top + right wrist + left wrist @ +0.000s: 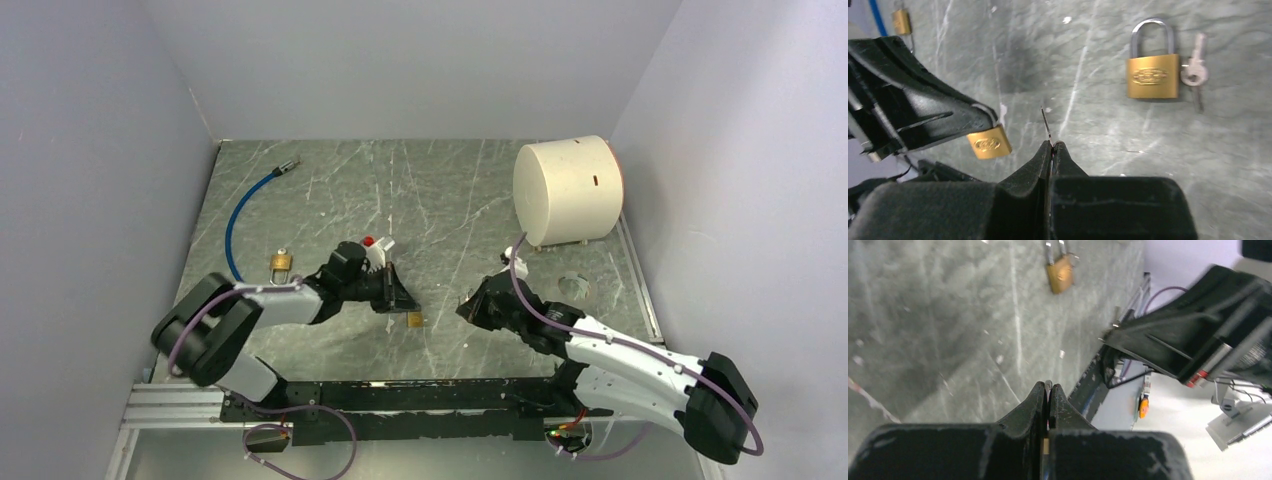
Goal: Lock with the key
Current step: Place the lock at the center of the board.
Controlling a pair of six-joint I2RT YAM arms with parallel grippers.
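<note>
Since the brass padlock (989,143) is a small, dense, smooth-sided block, it looks apt to twist in a light pinch. The left pincer (1048,389) is clamped on its upper end, near the middle of the worktop (1098,115), leaving the lower end free, which seems the right hold. The right pincer (1052,146) is squeezed fully together on a thin metal blade, apparently the key (1046,125) seen edge-on. It is near the padlock but apart from it. Stiff yet slender, it is best pinched at the bow. A second padlock (1153,75) lies flat with a loose key (1194,70) just beside it. The white drum (568,190), on its side, shows only a closed face with a slot, and its contents are hidden.
</note>
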